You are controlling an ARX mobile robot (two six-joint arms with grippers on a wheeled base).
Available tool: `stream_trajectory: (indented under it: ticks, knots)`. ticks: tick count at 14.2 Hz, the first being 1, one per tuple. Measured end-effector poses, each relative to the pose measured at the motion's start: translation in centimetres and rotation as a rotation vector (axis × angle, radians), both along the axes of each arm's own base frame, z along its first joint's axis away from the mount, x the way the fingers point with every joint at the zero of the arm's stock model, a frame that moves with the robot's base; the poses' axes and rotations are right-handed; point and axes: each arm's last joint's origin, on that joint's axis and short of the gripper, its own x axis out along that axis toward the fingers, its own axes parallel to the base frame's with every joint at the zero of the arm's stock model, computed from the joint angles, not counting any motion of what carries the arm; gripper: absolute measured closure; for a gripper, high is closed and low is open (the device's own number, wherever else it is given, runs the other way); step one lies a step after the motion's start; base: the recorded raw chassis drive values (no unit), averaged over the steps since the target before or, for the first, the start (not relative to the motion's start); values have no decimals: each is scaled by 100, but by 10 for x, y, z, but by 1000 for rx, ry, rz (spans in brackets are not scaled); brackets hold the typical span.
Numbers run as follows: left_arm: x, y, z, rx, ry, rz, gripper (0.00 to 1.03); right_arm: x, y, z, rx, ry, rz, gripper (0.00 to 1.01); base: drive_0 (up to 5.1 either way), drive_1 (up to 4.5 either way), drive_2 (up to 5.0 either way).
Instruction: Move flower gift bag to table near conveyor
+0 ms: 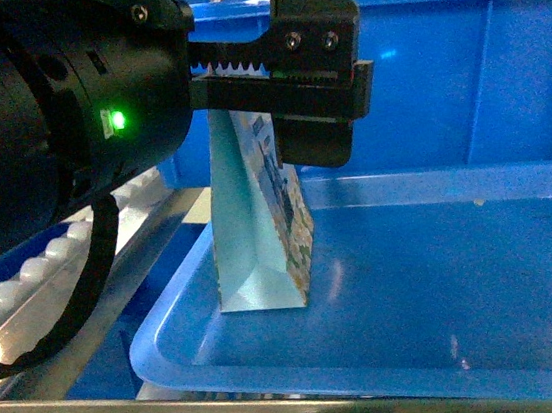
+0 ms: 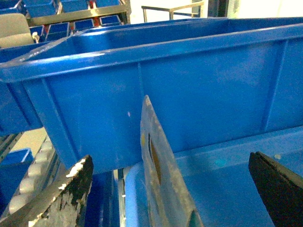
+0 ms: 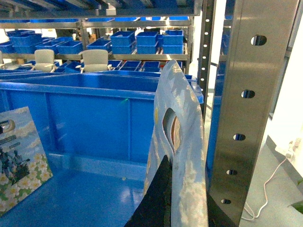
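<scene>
**Left wrist view: bag between my spread jaws, nothing gripped yet**

My left claw (image 2: pixel 170 189) is released, jaws wide apart, and the flower gift bag (image 2: pixel 158 161) stands edge-on in the gap, nearer my left-hand finger than the other. It stands upright, slightly leaning, on the floor of the light blue tray (image 1: pixel 170 330), just in front of the tall blue bin (image 1: pixel 461 73), with the conveyor (image 1: pixel 23 278) off to the left. The table is not in sight.

The risk, as I judge it, is the off-centre bag. If I close now, one finger meets it first and may push it over or fold the thin paper top instead of pinching it. A shallow bite could also let it slip on the lift, and the bin wall close behind leaves little room to swing.

My right claw (image 3: pixel 170 213) has a second flowered bag (image 3: pixel 180 142) against one finger. I cannot tell whether it is clenched on it.
</scene>
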Motion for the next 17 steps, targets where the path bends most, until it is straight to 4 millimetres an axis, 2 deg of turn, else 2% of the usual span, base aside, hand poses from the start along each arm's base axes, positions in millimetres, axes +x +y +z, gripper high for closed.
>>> stream_trajectory:
  ticks: [1,2,10,12,13,14,17]
  knots:
    - [1,1,-3,6,10,11,5,0,0,0,0,0,1,99,0,0,0]
    - [1,1,-6,10,18,16,13,0,0,0,0,0,1,99,0,0,0]
    - [3,0,-12,-6,30,24,99,0,0,0,0,0,1,99,0,0,0]
    - [3,0,-12,-11,32,26,101,0,0,0,0,0,1,99,0,0,0]
    - [2,0,-8,-5,-21,41,101,0,0,0,0,0,1,99,0,0,0]
    - [-7,5,13,-10,-86,57,101,0,0,0,0,0,1,99,0,0,0]
    - [-24,18,41,-43,-146,77,101,0,0,0,0,0,1,99,0,0,0]
